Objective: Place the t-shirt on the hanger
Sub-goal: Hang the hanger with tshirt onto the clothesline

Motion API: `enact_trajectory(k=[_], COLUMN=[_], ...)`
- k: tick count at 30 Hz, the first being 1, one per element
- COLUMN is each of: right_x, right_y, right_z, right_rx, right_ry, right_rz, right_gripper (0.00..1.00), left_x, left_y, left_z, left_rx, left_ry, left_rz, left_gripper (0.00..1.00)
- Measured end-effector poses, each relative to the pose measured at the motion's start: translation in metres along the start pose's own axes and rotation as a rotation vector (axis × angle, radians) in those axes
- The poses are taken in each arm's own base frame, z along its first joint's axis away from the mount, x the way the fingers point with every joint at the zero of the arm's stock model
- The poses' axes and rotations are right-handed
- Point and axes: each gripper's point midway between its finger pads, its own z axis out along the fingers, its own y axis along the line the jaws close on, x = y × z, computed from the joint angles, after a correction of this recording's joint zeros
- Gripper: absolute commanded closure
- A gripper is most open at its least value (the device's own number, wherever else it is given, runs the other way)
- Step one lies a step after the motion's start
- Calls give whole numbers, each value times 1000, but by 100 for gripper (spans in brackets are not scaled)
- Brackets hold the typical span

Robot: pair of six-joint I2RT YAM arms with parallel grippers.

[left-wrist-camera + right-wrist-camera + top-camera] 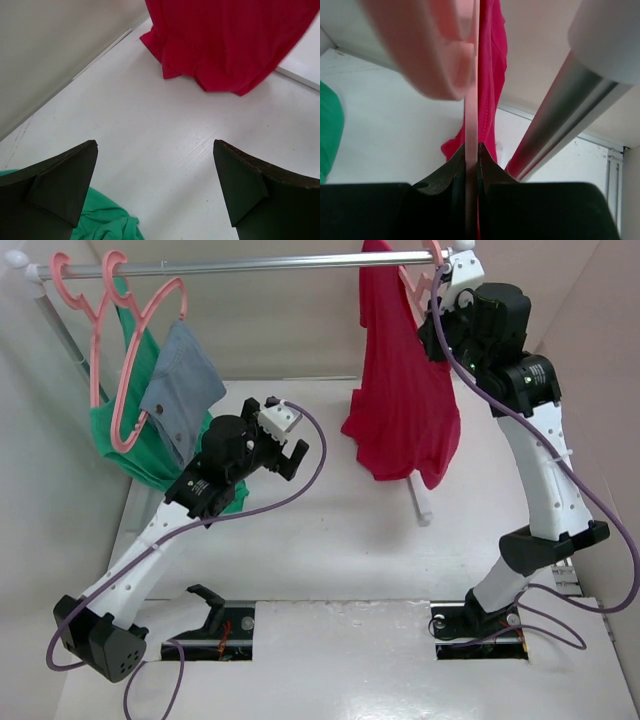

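Right hand (471, 150) clamped on hanger (472, 100), upper right of top view, beside rail (250, 265); t-shirt (400, 390) hangs there, hem touching worktop (330, 530). Left hand (154, 144) open, empty. Risk: letting go before hook seats, so hanger and t-shirt drop

Red t-shirt (400, 390) hangs crumpled from the rail (250, 265), hem down on the table (330, 540). Thin pink hanger (471, 100) upright beside it, pinched in my right gripper (471, 152).
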Motion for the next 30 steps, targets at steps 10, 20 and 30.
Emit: enact_trajectory(k=[10,20,30], right_x=[0,3,-40], right_y=[11,22,-23], right_z=[5,-75,-237], right_rx=[-49,-90,58], right_ry=[-30,-70,-400], right_rz=[24,-18,0], right_gripper=[13,0,0], left_x=[3,18,27], left_y=[-3,-9,-12], left_z=[0,-3,0], left_rx=[9,21,31], left_ry=[-5,10,15], left_rz=[-7,-11,-15], left_gripper=[0,0,0])
